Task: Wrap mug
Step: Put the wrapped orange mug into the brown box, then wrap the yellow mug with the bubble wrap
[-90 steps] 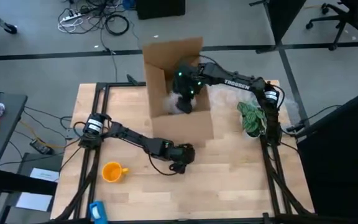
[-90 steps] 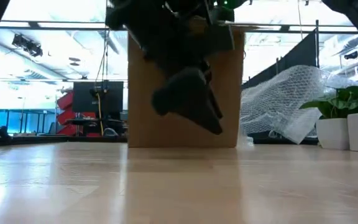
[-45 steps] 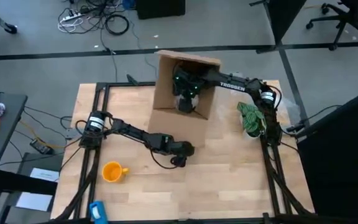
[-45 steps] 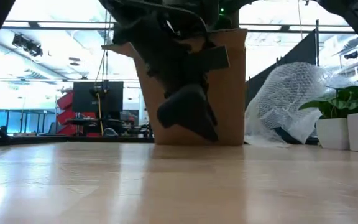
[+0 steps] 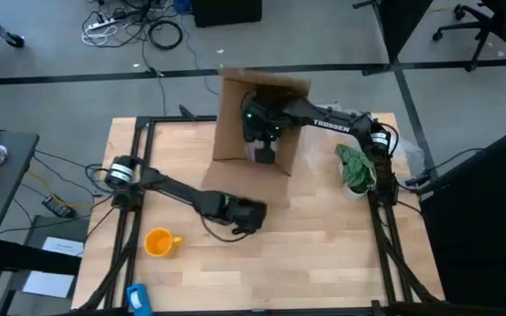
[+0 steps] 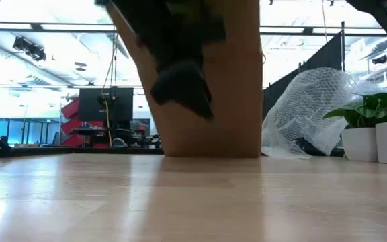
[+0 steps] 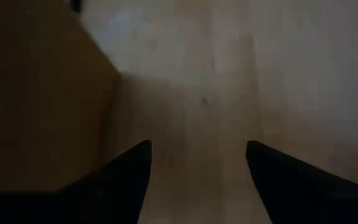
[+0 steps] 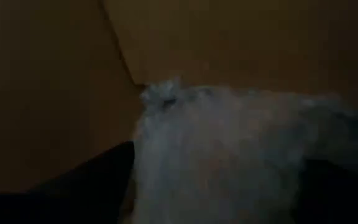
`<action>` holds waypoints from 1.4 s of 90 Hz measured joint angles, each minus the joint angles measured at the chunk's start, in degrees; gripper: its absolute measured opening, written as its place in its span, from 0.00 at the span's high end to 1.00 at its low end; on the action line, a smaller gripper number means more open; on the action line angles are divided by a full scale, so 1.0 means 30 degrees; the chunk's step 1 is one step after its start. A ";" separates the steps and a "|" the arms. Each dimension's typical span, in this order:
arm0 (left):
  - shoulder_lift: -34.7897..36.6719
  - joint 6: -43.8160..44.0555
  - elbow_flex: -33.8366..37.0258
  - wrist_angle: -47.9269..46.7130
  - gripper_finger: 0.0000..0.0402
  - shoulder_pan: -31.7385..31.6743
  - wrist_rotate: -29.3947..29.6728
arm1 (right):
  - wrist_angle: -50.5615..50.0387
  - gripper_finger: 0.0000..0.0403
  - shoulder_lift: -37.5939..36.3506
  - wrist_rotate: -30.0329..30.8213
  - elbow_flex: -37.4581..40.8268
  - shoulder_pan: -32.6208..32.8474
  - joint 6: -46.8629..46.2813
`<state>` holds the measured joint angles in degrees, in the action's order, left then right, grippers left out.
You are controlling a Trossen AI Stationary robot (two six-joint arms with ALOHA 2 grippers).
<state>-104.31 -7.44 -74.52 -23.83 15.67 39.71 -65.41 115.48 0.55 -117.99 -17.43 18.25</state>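
Overhead looks straight down, low view level across; both share the cardboard box (image 5: 257, 123).

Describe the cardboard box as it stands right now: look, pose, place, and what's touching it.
The cardboard box is plain brown, open-topped, with one flap raised at its far edge. It stands at the far middle of the table, and looks tilted. The right gripper reaches down inside it, where crinkly clear plastic lies against the inner walls. The left gripper is apart, nearer the front.
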 joint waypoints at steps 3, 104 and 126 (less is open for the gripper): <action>0.0597 0.0005 0.0000 -0.0353 0.38 0.0167 0.0184 | -0.0169 0.14 0.0000 -0.0430 -0.0428 0.0003 0.0079; 0.8450 0.0187 -0.0692 -0.1860 0.38 0.4730 -0.8772 | -0.4177 0.14 -0.7308 -0.2551 -0.4944 0.6038 -0.2973; 0.6918 0.2215 -0.0692 -0.1184 0.38 0.5411 -0.8751 | -0.6355 0.14 -0.7329 0.2147 -0.1724 0.7882 -0.7141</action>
<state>-83.56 -0.80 -76.60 -27.38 31.90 13.46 -84.48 93.49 6.99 -123.16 6.22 -3.18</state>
